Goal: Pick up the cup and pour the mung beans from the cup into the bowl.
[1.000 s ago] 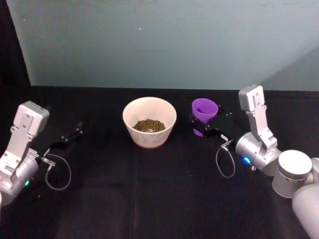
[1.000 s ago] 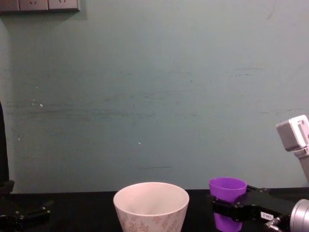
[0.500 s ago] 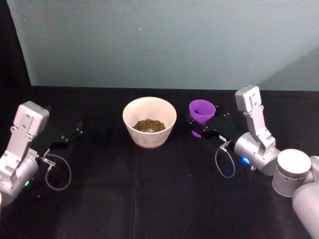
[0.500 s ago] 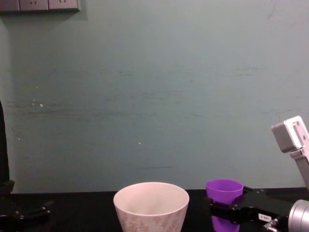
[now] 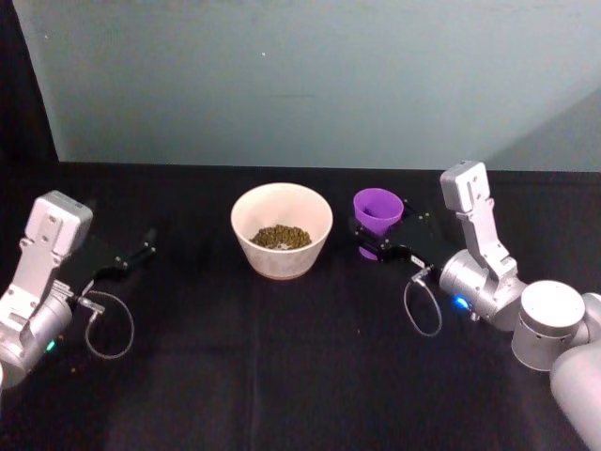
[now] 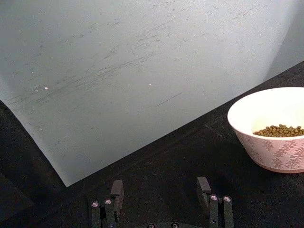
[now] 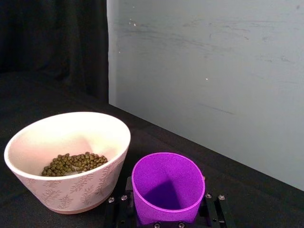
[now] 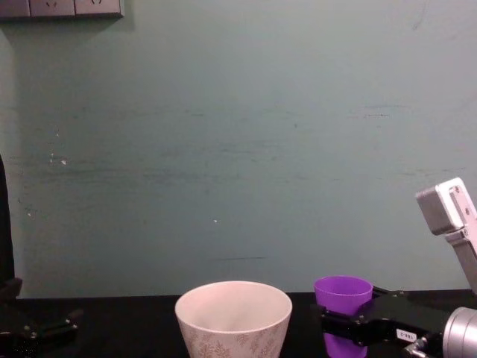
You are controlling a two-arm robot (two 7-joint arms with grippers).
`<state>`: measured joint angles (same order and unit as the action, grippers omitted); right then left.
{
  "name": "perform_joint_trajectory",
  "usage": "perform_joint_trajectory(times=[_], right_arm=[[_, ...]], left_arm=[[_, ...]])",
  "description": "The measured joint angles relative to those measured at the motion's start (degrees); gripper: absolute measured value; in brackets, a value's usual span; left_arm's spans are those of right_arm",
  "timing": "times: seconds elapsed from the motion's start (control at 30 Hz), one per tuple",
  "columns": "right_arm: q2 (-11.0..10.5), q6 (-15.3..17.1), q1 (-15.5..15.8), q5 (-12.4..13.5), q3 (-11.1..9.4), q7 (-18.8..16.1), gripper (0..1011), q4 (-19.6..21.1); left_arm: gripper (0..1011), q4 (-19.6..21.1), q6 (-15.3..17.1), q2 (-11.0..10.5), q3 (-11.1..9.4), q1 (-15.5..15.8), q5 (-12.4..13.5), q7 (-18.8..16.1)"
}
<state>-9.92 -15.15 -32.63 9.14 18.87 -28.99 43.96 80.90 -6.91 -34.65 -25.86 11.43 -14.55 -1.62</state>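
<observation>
The purple cup [image 5: 378, 209] stands upright just right of the bowl [image 5: 282, 230], with my right gripper [image 5: 374, 241] shut around its lower half. In the right wrist view the cup [image 7: 166, 187] shows a bare purple inside, and mung beans [image 7: 73, 164] lie in the white leaf-patterned bowl [image 7: 66, 161]. From the chest, the cup [image 8: 342, 294] sits beside the bowl [image 8: 233, 317], held by black fingers [image 8: 350, 328]. My left gripper [image 5: 139, 252] rests open at the far left, well away from the bowl [image 6: 270, 128]. I cannot tell whether the cup touches the table.
The black table [image 5: 282, 357] runs back to a teal wall [image 5: 300, 85]. Loose cable loops [image 5: 423, 305] hang by the left wrist [image 5: 108, 329] and the right wrist. A narrow gap separates cup and bowl.
My right gripper has carried the cup a little to the left, closer to the bowl. The left arm and the bowl have not moved.
</observation>
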Motion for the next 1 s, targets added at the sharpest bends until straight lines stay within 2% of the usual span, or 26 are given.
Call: perform_joint_trajectory(times=[0.23, 0.43, 0.47, 0.6, 0.77, 1.0], right_arm=[[-0.04, 0.0, -0.18, 0.26, 0.43, -0.03, 739, -0.28], [-0.25, 0.78, 0.34, 0.46, 0.66, 0.19, 908, 1.18], [-0.25, 0.78, 0.34, 0.46, 0.66, 0.19, 908, 1.18], [-0.88, 1.61, 1.93, 1.4, 0.05, 0.67, 1004, 5.05], [-1.68, 2.39, 4.22, 2.8, -0.76, 1.46, 1004, 10.77], [-2.13, 3.1, 6.28, 4.57, -1.65, 2.49, 1004, 15.64]], left_arm=[[1011, 0.0, 0.0, 0.0, 0.0, 0.0, 0.0, 0.0], [1011, 0.0, 0.0, 0.0, 0.0, 0.0, 0.0, 0.0], [1011, 0.0, 0.0, 0.0, 0.0, 0.0, 0.0, 0.0], [1011, 0.0, 0.0, 0.0, 0.0, 0.0, 0.0, 0.0], [1011, 0.0, 0.0, 0.0, 0.0, 0.0, 0.0, 0.0], [1011, 0.0, 0.0, 0.0, 0.0, 0.0, 0.0, 0.0]])
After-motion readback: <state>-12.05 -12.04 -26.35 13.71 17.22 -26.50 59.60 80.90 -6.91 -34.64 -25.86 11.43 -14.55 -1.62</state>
